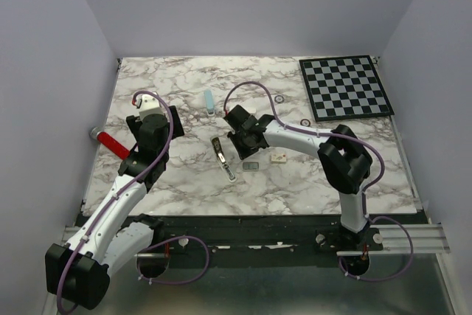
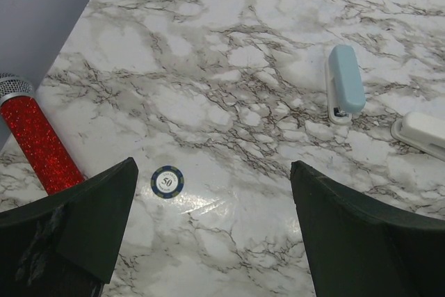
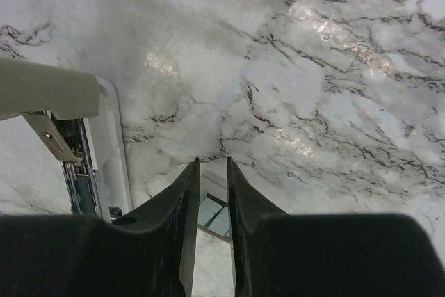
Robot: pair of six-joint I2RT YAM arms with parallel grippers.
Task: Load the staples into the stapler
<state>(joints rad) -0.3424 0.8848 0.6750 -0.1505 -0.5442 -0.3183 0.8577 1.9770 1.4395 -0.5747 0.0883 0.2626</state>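
Observation:
The stapler (image 1: 222,156) lies opened on the marble table (image 1: 184,182), and its white body and bare magazine (image 3: 78,172) fill the left of the right wrist view. The staples (image 1: 251,166), a small grey metallic strip, lie flat just right of it. My right gripper (image 1: 241,150) is low at the staples. Its fingers stand a narrow slit apart and hold nothing (image 3: 213,161); the staples (image 3: 214,215) show on the table through the slit. My left gripper (image 2: 214,165) is wide open and empty, over the table's left side (image 1: 162,119).
A small white box (image 1: 278,158) lies right of the staples. A light-blue stapler (image 1: 209,101) (image 2: 345,81) lies farther back, with a white oblong piece (image 2: 421,132) near it. A red glitter microphone (image 1: 112,143) (image 2: 38,145), a poker chip (image 2: 167,181) and a checkerboard (image 1: 346,88) are also there.

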